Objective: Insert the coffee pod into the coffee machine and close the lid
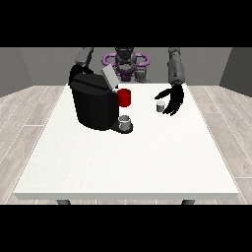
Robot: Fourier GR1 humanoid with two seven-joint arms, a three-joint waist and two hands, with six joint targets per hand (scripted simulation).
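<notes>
A black coffee machine (94, 102) stands on the white table (128, 157) at the left, its grey lid (109, 78) tilted up and open. A small grey cup (125, 121) sits on its drip tray, and the machine's red pod holder is above the cup, under the open lid. The small grey coffee pod (160, 106) rests on the table right of the pod holder. The hand at the view's right (173, 100) hangs beside the pod with fingers relaxed and spread, holding nothing. The hand at the view's left is partly hidden behind the machine.
The robot's torso (126, 63) is behind the table's far edge. Wooden floor surrounds the table. Bare tabletop stretches from the machine to the near edge.
</notes>
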